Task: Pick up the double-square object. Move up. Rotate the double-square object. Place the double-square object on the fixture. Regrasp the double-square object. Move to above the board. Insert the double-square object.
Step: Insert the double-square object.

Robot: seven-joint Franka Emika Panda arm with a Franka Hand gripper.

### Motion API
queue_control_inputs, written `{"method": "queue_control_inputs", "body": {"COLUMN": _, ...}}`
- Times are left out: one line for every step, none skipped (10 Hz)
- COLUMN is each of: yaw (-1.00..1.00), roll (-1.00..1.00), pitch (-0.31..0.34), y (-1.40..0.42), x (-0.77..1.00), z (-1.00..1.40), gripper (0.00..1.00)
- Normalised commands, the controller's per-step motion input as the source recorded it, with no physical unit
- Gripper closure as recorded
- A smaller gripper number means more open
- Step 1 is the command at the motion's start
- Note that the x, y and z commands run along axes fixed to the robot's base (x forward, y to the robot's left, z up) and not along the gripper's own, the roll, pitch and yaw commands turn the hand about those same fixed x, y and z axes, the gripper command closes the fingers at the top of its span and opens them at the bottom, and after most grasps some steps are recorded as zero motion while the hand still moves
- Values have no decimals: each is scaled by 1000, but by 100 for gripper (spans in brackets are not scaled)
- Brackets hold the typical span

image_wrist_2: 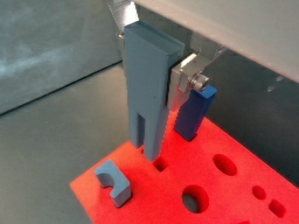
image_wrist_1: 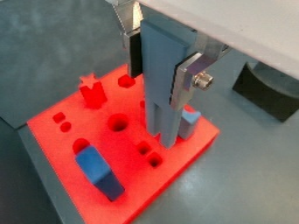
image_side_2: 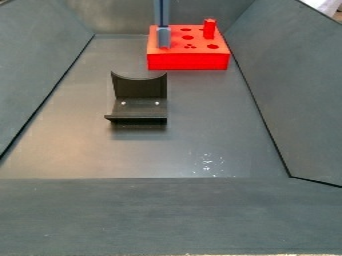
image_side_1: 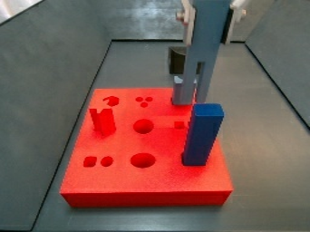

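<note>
The double-square object (image_wrist_1: 162, 83), a slim pale blue-grey bar, hangs upright in my gripper (image_wrist_1: 162, 70), which is shut on its upper part; both wrist views show this. In a wrist view the bar (image_wrist_2: 145, 87) has a forked lower end that hangs a little above the top face of the red board (image_wrist_2: 233, 188), beside small holes. The tips are not inside them. In a side view the gripper (image_side_1: 208, 13) holds the bar (image_side_1: 200, 50) over the back right of the board (image_side_1: 140, 181). The dark fixture (image_side_2: 138, 98) stands on the floor, apart from the board (image_side_2: 187, 58).
A tall dark blue block (image_side_1: 202, 134) stands in the board close to the bar, also seen as the blue block (image_wrist_2: 194, 112) behind the gripper. A red peg (image_side_1: 103, 120) and a short pale grey peg (image_wrist_1: 190, 116) stand in the board. Sloping grey walls (image_side_2: 40, 100) enclose the floor.
</note>
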Motion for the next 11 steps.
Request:
{"method": "queue_control_inputs", "body": {"yaw": 174, "roll": -63, "pitch": -10, "y": -83, "x": 0, "z": -371, "gripper": 100}}
{"method": "queue_control_inputs", "body": {"yaw": 240, "roll": 0, "pitch": 0, "y": -37, "x": -46, "z": -337, "gripper": 100}}
{"method": "queue_control_inputs", "body": {"yaw": 203, "roll": 0, "pitch": 0, "y": -74, "x": -91, "z": -286, "gripper": 100}}
{"method": "queue_control_inputs", "body": {"yaw": 29, "roll": -41, "pitch": -51, "y": -183, "x": 17, "z": -311, "gripper": 100}}
{"method": "queue_control_inputs", "body": {"yaw": -211, "roll": 0, "pitch": -3, "y": -171, "x": 191, "z": -246, "gripper": 100}}
{"method": "queue_control_inputs", "body": {"yaw": -334, "roll": -36, "pitch": -23, "y": -183, "x": 231, "z": -200, "gripper": 100}}
{"method": "queue_control_inputs", "body": {"yaw": -383, "roll": -49, "pitch": -49, "y": -100, "x": 251, "z": -191, "gripper": 100}}
{"method": "queue_control_inputs", "body": {"yaw": -294, "roll": 0, "pitch": 0, "y": 0, "x": 180, "z": -240, "gripper": 100}}
{"method": "queue_control_inputs", "body": {"yaw": -154, "roll": 41, "pitch": 0, "y": 0, "x": 0, "z": -246, "gripper": 100}}
{"method": "queue_control_inputs", "body": {"yaw": 0, "roll": 0, "pitch": 0, "y": 0, "x": -197, "z": -200, "gripper": 100}}
{"method": "queue_control_inputs", "body": {"yaw": 57, "roll": -26, "pitch": -13, "y": 0, "x": -200, "z": -214, "gripper": 100}}
